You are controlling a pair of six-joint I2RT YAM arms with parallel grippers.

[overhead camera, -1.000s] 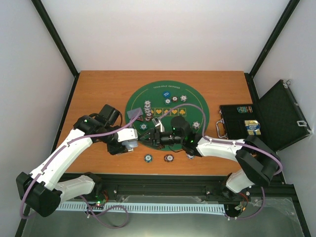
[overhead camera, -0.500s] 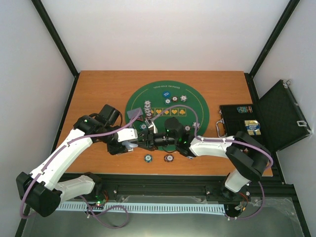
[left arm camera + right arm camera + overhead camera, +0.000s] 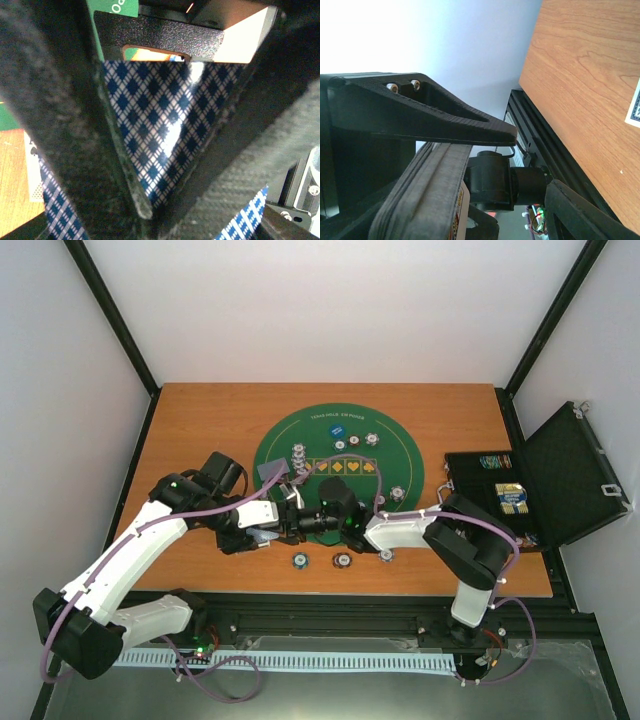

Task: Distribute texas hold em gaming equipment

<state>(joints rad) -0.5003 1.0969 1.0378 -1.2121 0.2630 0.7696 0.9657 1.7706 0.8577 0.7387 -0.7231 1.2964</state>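
Blue-checked cards sit clamped in the left tool beside the green mat, presented, I'd guess, so the right tool can draw one; whether that one grips, I cannot tell.

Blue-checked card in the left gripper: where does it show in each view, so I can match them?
Top external: blue-checked card in the left gripper at the green mat's left edge, mostly hidden.
Left wrist: the card fills the centre, between the fingers.
Right wrist: cannot tell; a card corner shows at the right edge against the wooden table.
Shared landmark: the wooden table, in all three.
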